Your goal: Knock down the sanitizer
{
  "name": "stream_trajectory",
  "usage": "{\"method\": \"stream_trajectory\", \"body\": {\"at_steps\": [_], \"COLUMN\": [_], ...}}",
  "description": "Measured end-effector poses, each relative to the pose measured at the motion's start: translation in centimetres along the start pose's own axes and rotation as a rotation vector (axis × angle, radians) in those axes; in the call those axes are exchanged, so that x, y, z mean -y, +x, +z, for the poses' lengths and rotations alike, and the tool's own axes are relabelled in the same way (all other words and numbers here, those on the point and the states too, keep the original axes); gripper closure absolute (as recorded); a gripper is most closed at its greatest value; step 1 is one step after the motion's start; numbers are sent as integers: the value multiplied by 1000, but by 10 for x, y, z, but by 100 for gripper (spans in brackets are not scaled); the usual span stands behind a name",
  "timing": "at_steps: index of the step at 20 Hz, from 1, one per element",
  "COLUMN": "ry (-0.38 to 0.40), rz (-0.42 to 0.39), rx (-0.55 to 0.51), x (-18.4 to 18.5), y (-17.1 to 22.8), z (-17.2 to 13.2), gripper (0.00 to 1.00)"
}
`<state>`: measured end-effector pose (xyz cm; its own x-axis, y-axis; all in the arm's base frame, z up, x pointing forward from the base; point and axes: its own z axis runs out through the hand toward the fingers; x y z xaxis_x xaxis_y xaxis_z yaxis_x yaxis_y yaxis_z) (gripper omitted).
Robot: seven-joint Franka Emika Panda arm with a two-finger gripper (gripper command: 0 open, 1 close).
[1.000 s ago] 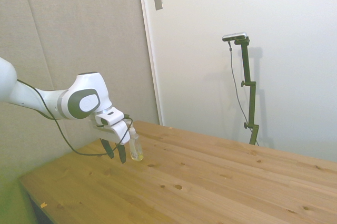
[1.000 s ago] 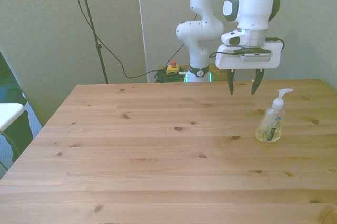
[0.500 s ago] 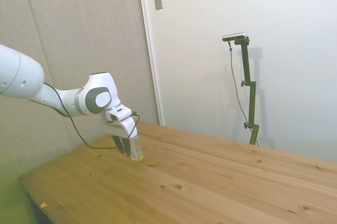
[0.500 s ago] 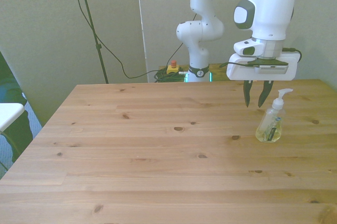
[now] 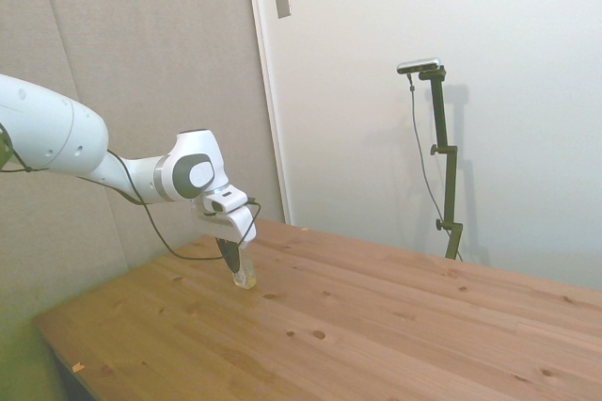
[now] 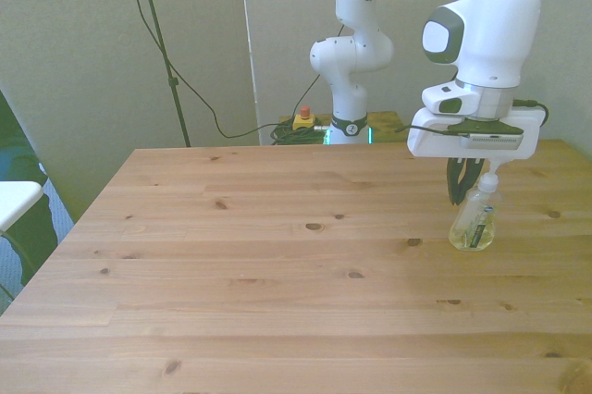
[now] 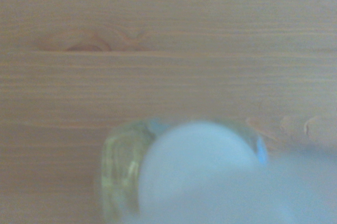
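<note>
Stands upright on the table (image 6: 277, 255), this sanitizer (image 6: 474, 226), close to the table's edge on the front view's right and roughly midway between the table's near and far sides. Shows pale yellowish liquid low in the clear body. Not yet tipped, so the knock itself looks like the step in hand.

Hangs right beside the bottle, the gripper (image 6: 462, 192), low enough over the table that its tip overlaps the bottle's upper part in both the front view and the side view. Nearly clenched, though dark parts merge with the bottle's neck in both wide views. Impossible to say whether touching the bottle or just beside it.

In the wrist view, sits low in the picture as a blurred white round, the pump top (image 7: 195, 166), with the yellowish body (image 7: 126, 171) showing beside it over bare table planks. Suggests a camera position almost straight overhead.

To do the knock well, probably best to push sideways and high up, at the neck or the pump, where leverage is greatest. Better to sweep inward over the table's open planks than outward toward the near edge on the front view's right, to avoid sending the bottle off the table. Worth keeping the push level and steady. Pressing downward would likely only pin the bottle upright against the table; a low push near the base would likely slide it across the smooth wood instead of toppling it.
</note>
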<state>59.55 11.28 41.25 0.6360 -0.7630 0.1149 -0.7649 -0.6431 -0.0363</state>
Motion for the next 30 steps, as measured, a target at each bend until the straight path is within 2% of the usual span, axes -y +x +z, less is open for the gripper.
{"method": "stream_trajectory", "body": {"at_steps": [10, 14, 15, 19, 25, 30], "ry": [-5, -2, -1, -4, -23, -31], "rz": [29, 33, 34, 37, 18, 8], "rx": [-12, -19, -21, -25, -20, -18], "x": [50, 60, 59, 43, -6, -43], "y": [34, 41, 41, 38, 21, 14], "z": [2, -1, -3, -17, -36, -39], "gripper": [100, 100, 0, 0, 0, 0]}}
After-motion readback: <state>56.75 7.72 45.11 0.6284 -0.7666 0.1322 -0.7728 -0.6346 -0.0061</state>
